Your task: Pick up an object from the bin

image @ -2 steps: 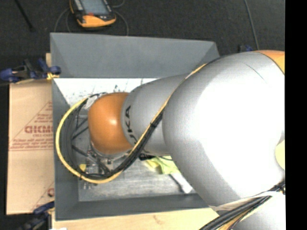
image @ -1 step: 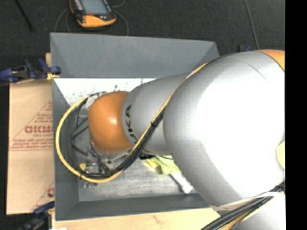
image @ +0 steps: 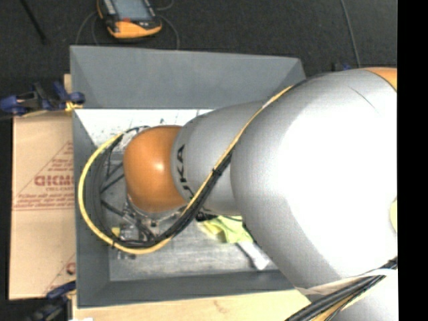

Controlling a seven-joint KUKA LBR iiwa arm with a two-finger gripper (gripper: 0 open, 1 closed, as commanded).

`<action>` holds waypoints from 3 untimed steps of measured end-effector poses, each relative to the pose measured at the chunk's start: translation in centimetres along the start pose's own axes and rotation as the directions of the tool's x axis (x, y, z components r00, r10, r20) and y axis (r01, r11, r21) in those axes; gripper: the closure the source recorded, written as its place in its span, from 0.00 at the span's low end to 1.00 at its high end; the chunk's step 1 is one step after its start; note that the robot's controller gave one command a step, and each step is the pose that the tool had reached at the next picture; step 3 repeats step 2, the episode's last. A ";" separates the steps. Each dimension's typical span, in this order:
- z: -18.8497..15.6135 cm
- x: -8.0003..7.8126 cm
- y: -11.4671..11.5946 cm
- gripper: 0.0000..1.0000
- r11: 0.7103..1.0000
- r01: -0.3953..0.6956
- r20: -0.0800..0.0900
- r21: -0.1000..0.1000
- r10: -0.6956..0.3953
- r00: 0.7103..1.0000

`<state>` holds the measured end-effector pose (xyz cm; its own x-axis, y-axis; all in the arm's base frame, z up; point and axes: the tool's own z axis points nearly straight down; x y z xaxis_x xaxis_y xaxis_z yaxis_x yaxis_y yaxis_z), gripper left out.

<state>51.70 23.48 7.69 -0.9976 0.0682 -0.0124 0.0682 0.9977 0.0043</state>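
The arm (image: 314, 179) reaches in from the view's right & covers most of the grey bin (image: 180, 79). Its wrist, w/ the orange cover (image: 152, 169), points down into the bin's left half. A yellow cable (image: 83, 186) loops round that cover, along the left wall & back under the wrist on the near side. Below the cover's near edge some dark metal parts of the gripper (image: 136, 231) show, low over the floor toward the near-left corner. Whether it's open or closed can't be told, as cover & cable hide its tip. What lies directly under it is hidden too, so which thing it's over can't be told.

2 things show on the floor. A soft-looking, crumpled yellow-green piece (image: 224, 229) lies to the gripper's right in the view, near it but apart, partly under the arm. A white stick-like thing (image: 255, 254) lies further right of the gripper & closer to the near wall. 1 end is just beside the yellow-green piece, the other shows in the open near that wall.
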 end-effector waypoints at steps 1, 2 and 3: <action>-1.6 0.1 0.0 1.00 1.000 -0.002 -0.008 0.002 0.002 1.000; -2.6 0.0 0.0 1.00 1.000 -0.003 -0.007 0.001 0.003 1.000; -2.6 0.0 0.0 1.00 1.000 -0.003 -0.007 0.001 0.003 1.000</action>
